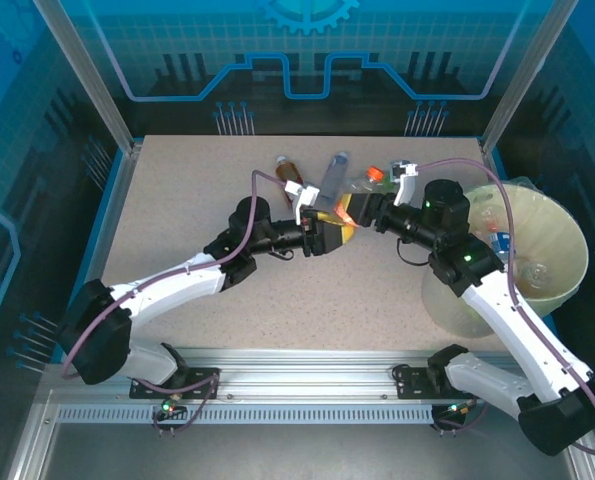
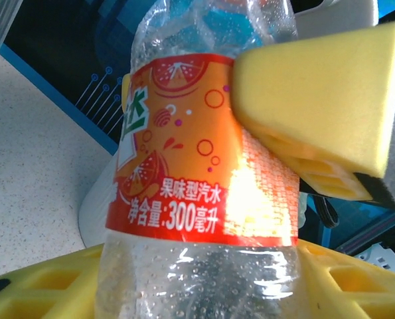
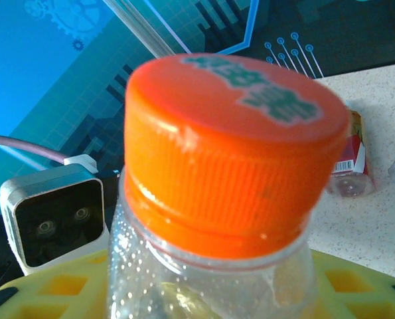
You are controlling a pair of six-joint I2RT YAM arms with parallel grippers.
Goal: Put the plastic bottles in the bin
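Right pincer [image 1: 357,207] is clamping the orange-labelled soda bottle [image 2: 184,166] over the tabletop's [image 1: 177,220] middle, left of the bin [image 1: 567,240]. The left pincer [image 1: 322,230] is flanking its lower body, and whether it is gripping cannot be told.

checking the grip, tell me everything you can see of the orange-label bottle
The small clear plastic bottle with the orange label has an orange ribbed cap, Chinese print and droplets inside. It sits between the left end effector's fingers while the right end effector's yellow foam pad presses the label.
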